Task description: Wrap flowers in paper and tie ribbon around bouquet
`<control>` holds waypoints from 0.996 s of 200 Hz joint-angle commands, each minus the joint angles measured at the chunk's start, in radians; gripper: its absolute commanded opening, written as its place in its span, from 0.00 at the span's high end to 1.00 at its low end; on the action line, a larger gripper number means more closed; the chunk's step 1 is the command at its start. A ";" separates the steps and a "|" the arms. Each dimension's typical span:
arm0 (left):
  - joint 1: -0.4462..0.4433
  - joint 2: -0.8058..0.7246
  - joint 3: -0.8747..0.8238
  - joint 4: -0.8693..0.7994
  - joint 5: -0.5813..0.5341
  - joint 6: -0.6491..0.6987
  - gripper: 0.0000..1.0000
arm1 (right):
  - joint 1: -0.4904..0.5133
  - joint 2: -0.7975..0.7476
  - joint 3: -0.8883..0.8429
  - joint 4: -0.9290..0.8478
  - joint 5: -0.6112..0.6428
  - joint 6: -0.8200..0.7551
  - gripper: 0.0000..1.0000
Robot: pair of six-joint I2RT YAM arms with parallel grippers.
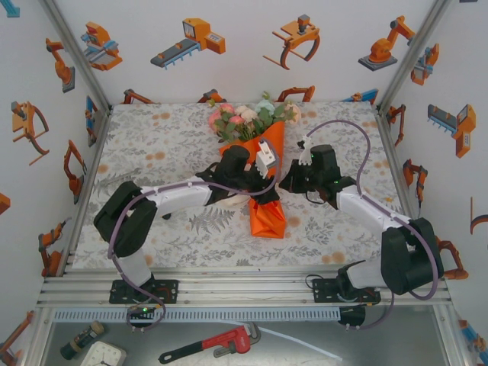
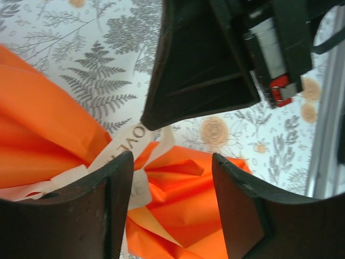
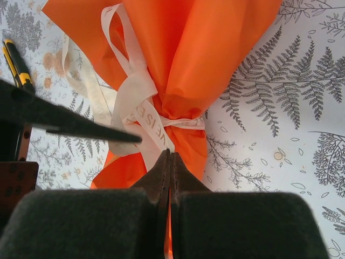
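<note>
Fern-print tablecloth (image 3: 280,108); flowers (image 1: 244,118) from overhead, lettered ribbon (image 3: 137,102) wrist-side.

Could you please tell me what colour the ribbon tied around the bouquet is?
The ribbon is cream-white with faint lettering, clearest in the right wrist view.

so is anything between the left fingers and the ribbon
Nothing visible does: the ribbon runs right beside the open left fingers, over the orange paper; the right fingers pinch it just beyond them.

Fern-print table (image 1: 152,152), bouquet (image 1: 268,217) lying flat
</note>
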 commanded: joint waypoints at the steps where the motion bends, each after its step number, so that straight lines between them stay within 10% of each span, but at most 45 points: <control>1: -0.019 0.012 -0.020 0.079 -0.074 0.067 0.41 | 0.004 -0.006 0.027 0.019 -0.026 0.014 1.00; 55: -0.020 0.075 -0.007 0.072 -0.047 0.039 0.58 | 0.005 -0.010 0.026 0.019 -0.026 0.026 1.00; 88: -0.021 0.053 -0.033 0.089 -0.056 0.012 0.91 | 0.004 -0.009 0.024 0.018 -0.018 0.046 1.00; 97: -0.020 0.047 -0.035 0.092 -0.059 0.009 0.96 | 0.004 -0.011 0.024 0.009 -0.003 0.075 0.86; 137: -0.021 0.040 -0.041 0.113 -0.060 -0.002 0.97 | 0.004 -0.006 -0.025 0.046 0.058 0.328 0.64; 199: -0.023 0.044 -0.044 0.123 -0.045 -0.010 0.97 | 0.004 0.081 0.002 0.018 0.079 0.398 0.60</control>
